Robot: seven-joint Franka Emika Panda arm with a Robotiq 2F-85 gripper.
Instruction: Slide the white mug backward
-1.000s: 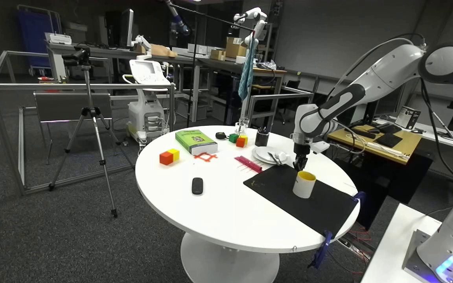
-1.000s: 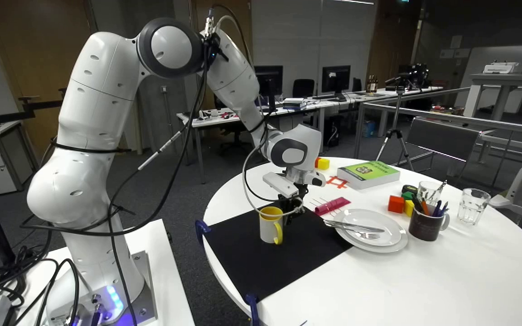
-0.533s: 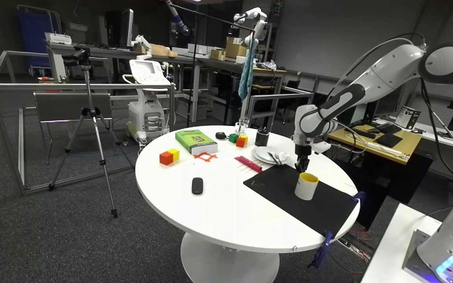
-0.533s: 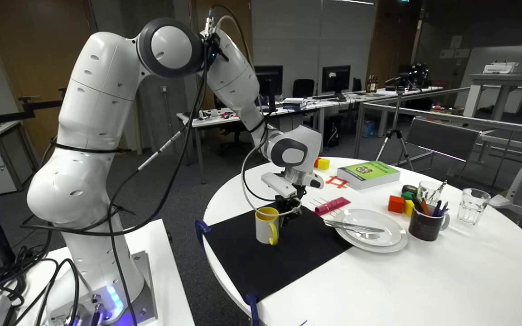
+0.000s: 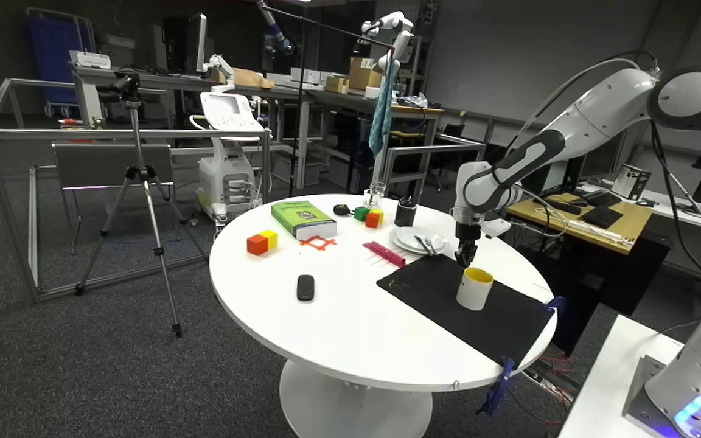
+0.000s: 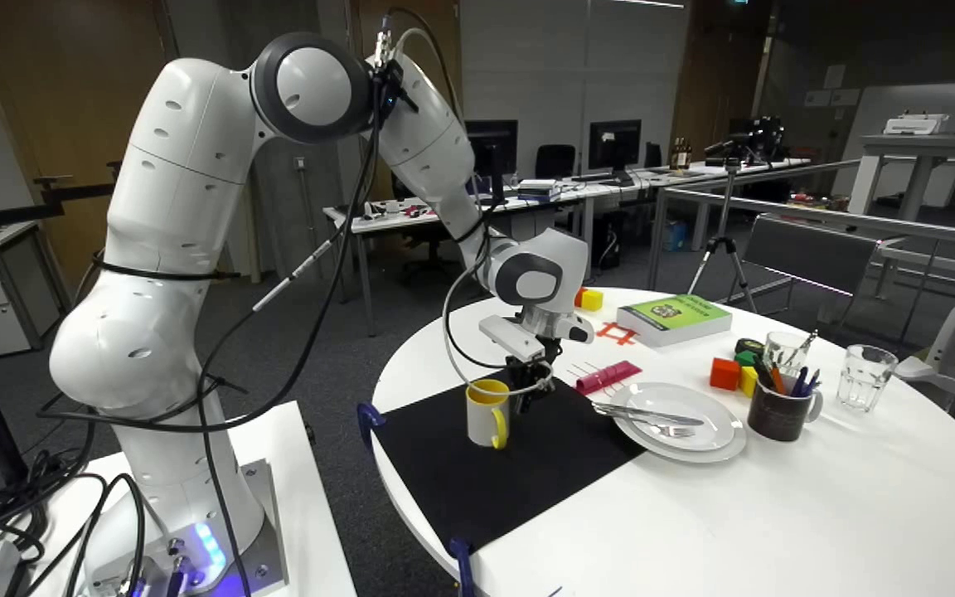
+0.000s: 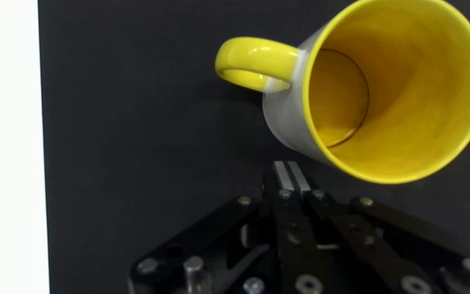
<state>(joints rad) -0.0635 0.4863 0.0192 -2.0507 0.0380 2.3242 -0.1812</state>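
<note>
The white mug (image 6: 483,417), yellow inside and on its handle, stands upright on the black mat in both exterior views. Looking down from the wrist, I see into the mug (image 7: 398,94); its handle points left. My gripper (image 7: 287,163) is shut, its two light pads (image 7: 283,175) side by side with only a thin slit and nothing between them. The fingertips are low, close beside the mug's wall, with a small strip of dark mat visible between them. In an exterior view the gripper (image 5: 463,261) is on the mug's far side, partly hidden behind its rim.
The black mat (image 6: 544,464) is held by blue clamps (image 6: 371,414) at the table edge. White plates (image 6: 722,454) with cutlery lie beside it, near a pink object (image 6: 608,377). Farther off are a green book (image 6: 676,319), coloured blocks (image 6: 724,374) and a dark pen mug (image 6: 780,419).
The mug has slid a little toward the robot's base, mostly in the first half second. My gripper went along with it, then drew back slightly from it. It stayed shut.
</note>
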